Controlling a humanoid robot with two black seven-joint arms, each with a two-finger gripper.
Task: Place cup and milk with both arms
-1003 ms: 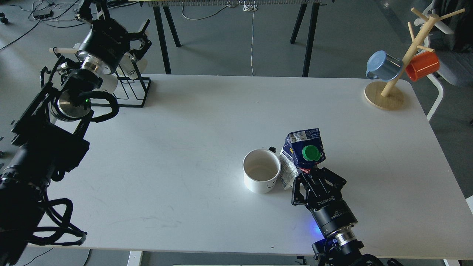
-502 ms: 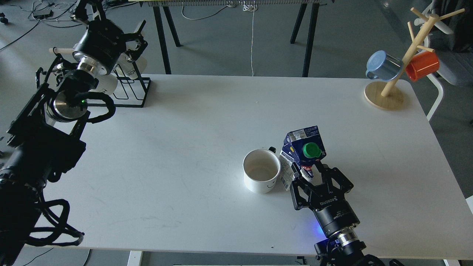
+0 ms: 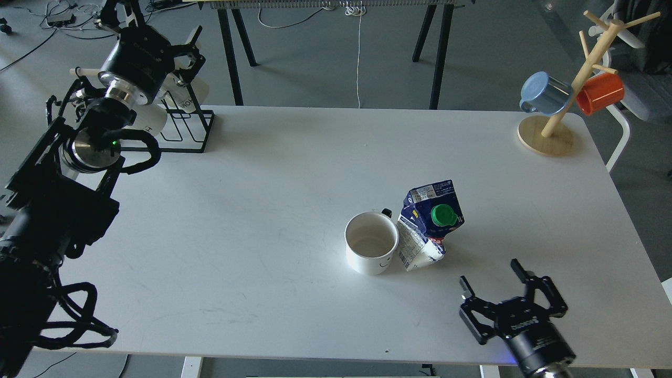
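A wooden mug tree (image 3: pixel 580 73) stands on its round base at the far right corner of the white counter (image 3: pixel 273 220). A blue mug (image 3: pixel 545 93) hangs on its left side and an orange mug (image 3: pixel 600 93) on its right, both tipped on their pegs. At the far left corner sits a black wire rack (image 3: pixel 184 126), partly hidden. Beyond the counter, black table legs (image 3: pixel 437 52) stand on the grey floor, with a white cable (image 3: pixel 359 52) hanging down between them.
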